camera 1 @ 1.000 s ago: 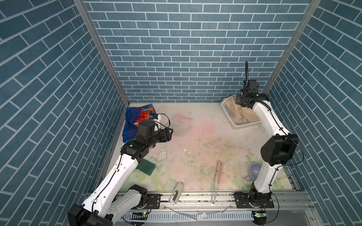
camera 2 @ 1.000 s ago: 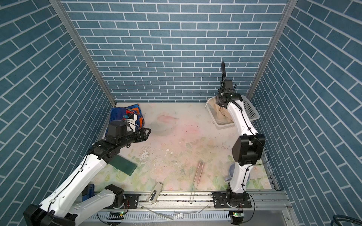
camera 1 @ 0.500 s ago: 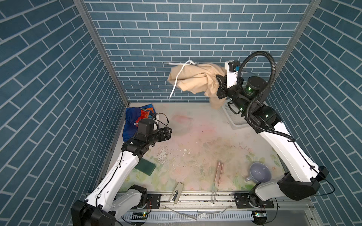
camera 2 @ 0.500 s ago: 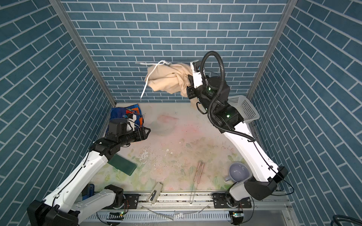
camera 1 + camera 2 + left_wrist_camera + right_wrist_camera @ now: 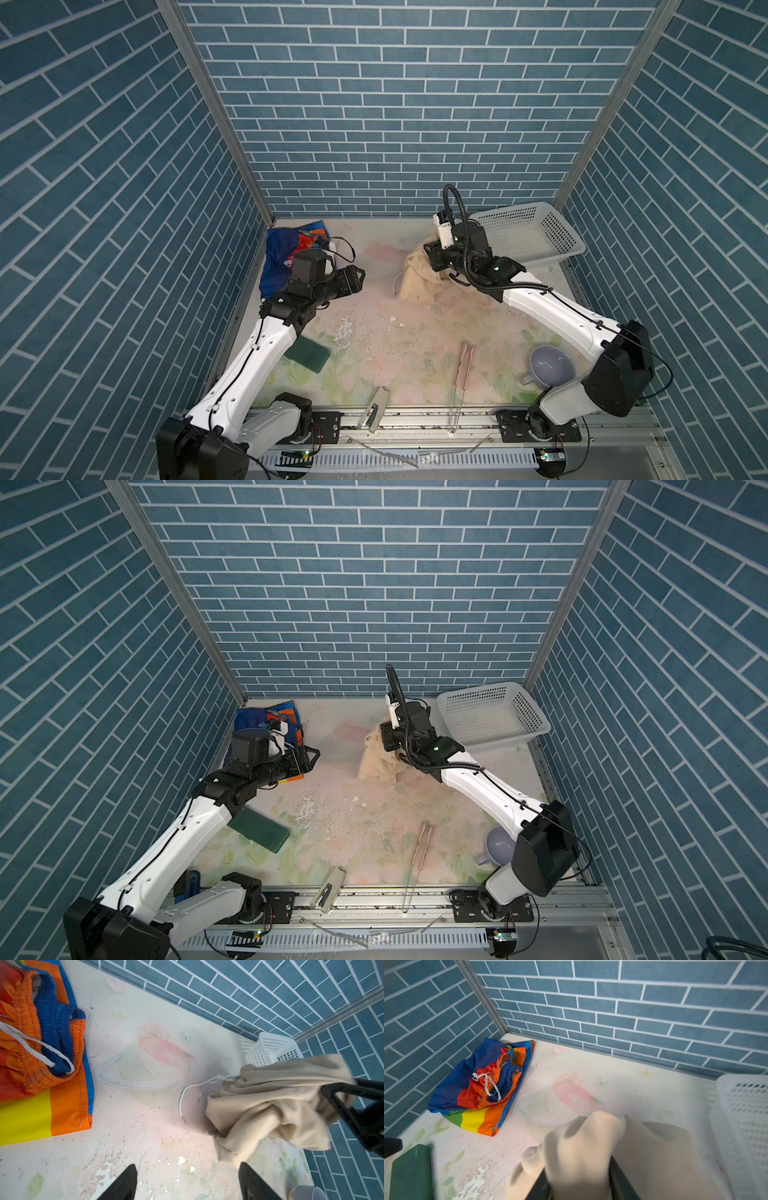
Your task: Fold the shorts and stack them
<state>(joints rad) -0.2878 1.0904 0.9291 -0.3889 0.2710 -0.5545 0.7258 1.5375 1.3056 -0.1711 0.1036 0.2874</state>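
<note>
beige shorts (image 5: pixel 417 277) bunched, drawstring loose

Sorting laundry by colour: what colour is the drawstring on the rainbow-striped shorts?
White. The drawstring shows best in the left wrist view.

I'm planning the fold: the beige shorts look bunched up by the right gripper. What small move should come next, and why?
Probably ease the right gripper away from the beige shorts, letting them drop onto the table. They hang bunched at the right gripper with cloth draped over it, so they need spreading before any fold; the open, empty left gripper could take an edge.
</note>
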